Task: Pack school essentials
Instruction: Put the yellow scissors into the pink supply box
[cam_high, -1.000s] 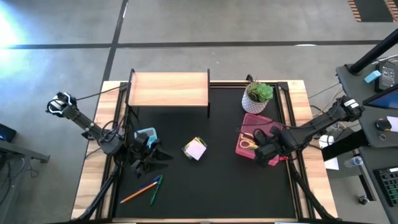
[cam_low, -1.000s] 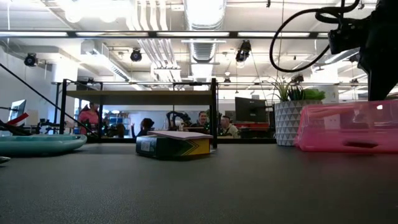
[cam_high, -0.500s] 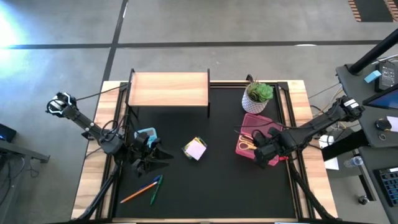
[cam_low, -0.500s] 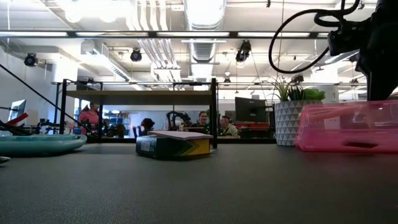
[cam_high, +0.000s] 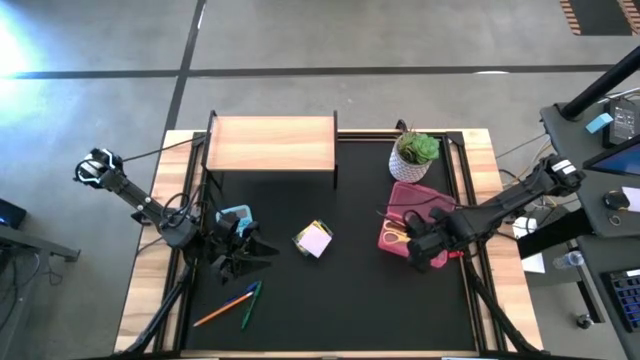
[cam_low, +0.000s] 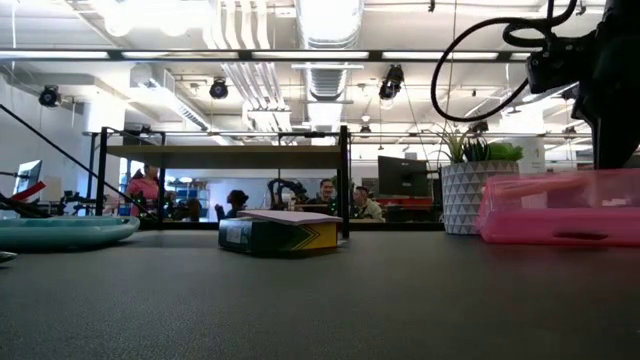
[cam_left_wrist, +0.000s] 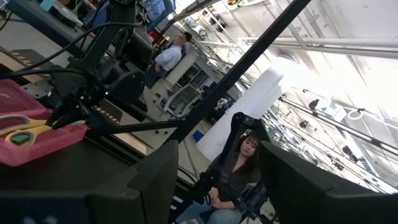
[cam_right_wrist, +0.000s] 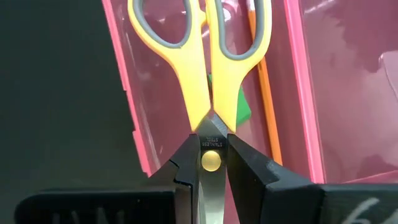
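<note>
At the lower left of the high view the left gripper (cam_high: 243, 250) waited with fingers spread wide and empty, beside the orange pencil and the blue and green pens (cam_high: 235, 303) lying loose on the black table (cam_high: 340, 300), probably unpacked. At centre sat the yellow-pink sticky-note block (cam_high: 314, 239). At right, the right gripper (cam_right_wrist: 211, 163) pinched the yellow-handled steel scissors (cam_right_wrist: 208, 68) at the pivot, apparently to lay them in the pink translucent plastic case (cam_right_wrist: 305, 93) beside a green eraser (cam_right_wrist: 239, 109)
</note>
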